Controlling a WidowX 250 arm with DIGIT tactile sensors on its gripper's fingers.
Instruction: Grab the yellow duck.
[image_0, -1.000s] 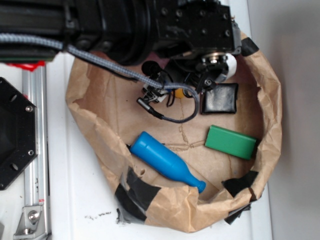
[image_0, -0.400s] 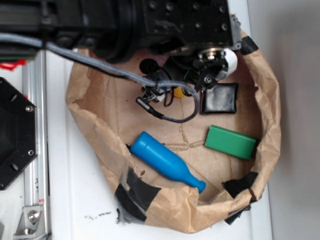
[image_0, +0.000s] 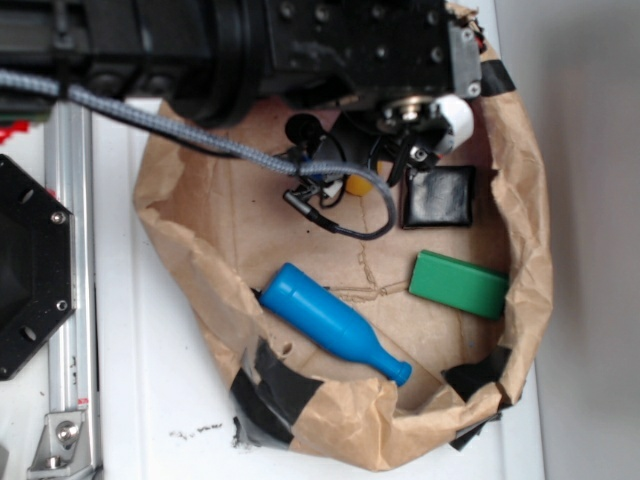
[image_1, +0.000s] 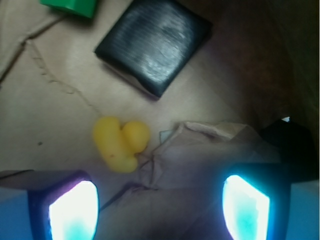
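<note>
Gripper (image_1: 159, 207) fingers wide apart, holding nothing – yellow duck (image_1: 120, 142) sits just past them, maybe w/ black block (image_1: 153, 44) behind it

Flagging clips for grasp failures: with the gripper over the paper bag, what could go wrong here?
The small yellow rubber duck sits off-centre, near one finger of the open gripper, so closing may nudge it away. A crumpled brown paper fold between the fingers could get pinched. The black square block lies close by.
</note>
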